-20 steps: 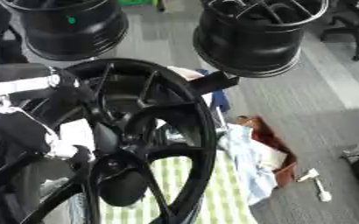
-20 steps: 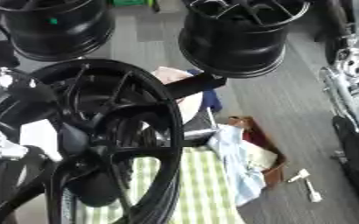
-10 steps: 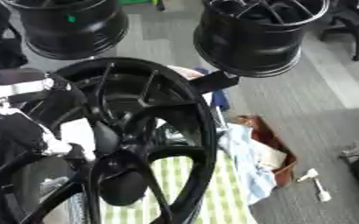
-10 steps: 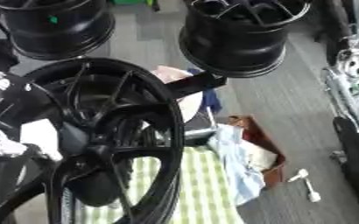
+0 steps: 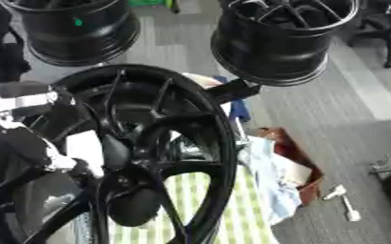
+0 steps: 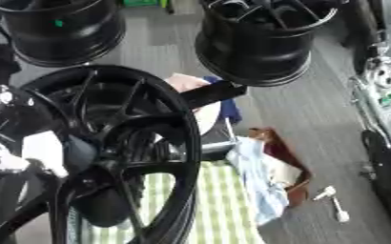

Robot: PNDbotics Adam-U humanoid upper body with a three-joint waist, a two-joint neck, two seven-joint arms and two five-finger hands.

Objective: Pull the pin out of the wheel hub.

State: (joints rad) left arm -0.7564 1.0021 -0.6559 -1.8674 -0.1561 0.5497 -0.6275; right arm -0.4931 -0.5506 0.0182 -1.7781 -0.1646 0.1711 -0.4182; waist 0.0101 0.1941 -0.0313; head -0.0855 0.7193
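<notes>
A big black spoked wheel [image 5: 209, 143] stands on edge and fills the left and middle of both eye views. Its hub [image 5: 128, 174] sits low in the middle, where the spokes meet. I cannot make out a pin among the dark parts there. My left arm [image 5: 19, 102], black with silver joints, comes in from the left and reaches in front of the spokes toward the hub. My left hand [image 5: 114, 151] shows in front of the spokes just left of the hub. My right hand shows in neither view.
Two more black wheels [image 5: 74, 33] [image 5: 282, 43] are up above the grey floor at the back. A green checked cloth [image 5: 249, 214] lies under the standing wheel. A light blue rag [image 5: 270, 178], a brown box [image 5: 303, 164] and a small white tool [image 5: 342, 196] lie to the right. Black and silver machinery [image 6: 389, 90] lines the right edge.
The whole picture has hardly shifted. My left arm stays in front of the spokes at the hub and the wheel keeps its place.
</notes>
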